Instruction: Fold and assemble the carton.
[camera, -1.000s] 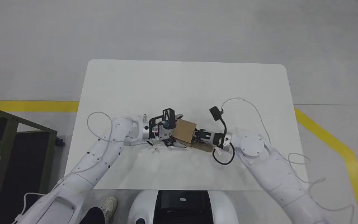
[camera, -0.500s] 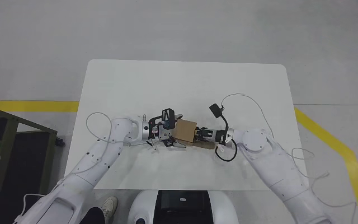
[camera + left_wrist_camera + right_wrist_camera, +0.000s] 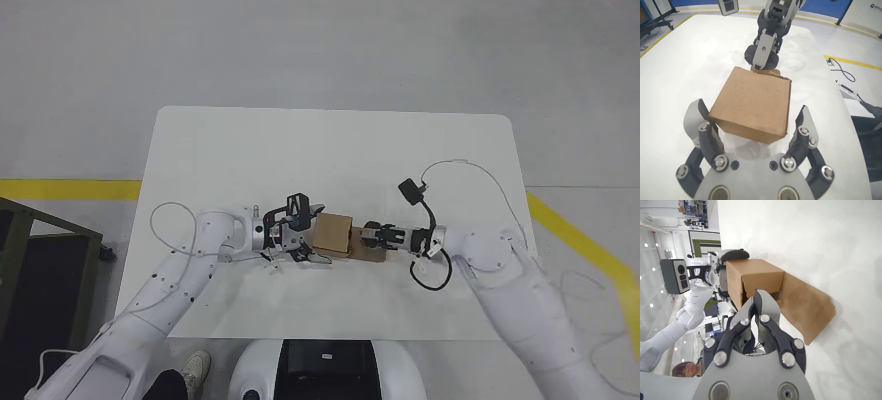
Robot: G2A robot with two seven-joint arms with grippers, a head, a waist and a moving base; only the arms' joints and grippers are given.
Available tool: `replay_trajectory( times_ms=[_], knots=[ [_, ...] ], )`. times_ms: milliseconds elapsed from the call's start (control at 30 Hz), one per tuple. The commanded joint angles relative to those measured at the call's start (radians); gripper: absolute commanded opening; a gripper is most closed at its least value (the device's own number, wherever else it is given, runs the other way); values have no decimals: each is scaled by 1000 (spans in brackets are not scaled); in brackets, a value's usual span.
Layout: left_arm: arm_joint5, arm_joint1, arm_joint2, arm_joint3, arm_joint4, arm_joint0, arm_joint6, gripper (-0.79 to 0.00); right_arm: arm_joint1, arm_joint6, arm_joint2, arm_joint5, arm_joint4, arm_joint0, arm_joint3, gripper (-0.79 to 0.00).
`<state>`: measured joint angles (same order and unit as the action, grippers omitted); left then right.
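Brown carton (image 3: 332, 235) near the middle of the white surface (image 3: 240, 150), left gripper (image 3: 752, 106) jaws released, straddling one end, right gripper (image 3: 755, 293) jaws clenched empty at the opposite open end, one flap (image 3: 806, 313) splayed outward beside them.

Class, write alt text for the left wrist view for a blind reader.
A brown cardboard carton sits on a white table between the open fingers of the left end effector. The right end effector, shut, meets the carton's far edge.

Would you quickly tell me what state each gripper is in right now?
Left gripper: open, straddling the carton.
Right gripper: shut at the carton's open end; pinch unclear.
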<state>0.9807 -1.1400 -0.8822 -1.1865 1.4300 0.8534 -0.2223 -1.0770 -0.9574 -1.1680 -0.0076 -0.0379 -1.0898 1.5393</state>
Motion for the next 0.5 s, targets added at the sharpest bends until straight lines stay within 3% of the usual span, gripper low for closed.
replay_trajectory(
  times_ms=[0, 233, 333, 467],
  knots=[
    [0, 1, -3, -2, -2, 2, 0, 0, 12, -9, -30, 38, -62, -26, 48, -785],
    [0, 3, -9, -8, -4, 8, 1, 0, 38, -60, -100, 77, -144, -105, 115, -785],
    [0, 3, -11, -9, -7, 9, 1, 0, 41, -80, -99, 71, -159, -108, 100, -665],
    [-1, 3, -12, -10, -7, 10, 5, 0, 42, -71, -94, 66, -160, -102, 78, -656]
  ],
)
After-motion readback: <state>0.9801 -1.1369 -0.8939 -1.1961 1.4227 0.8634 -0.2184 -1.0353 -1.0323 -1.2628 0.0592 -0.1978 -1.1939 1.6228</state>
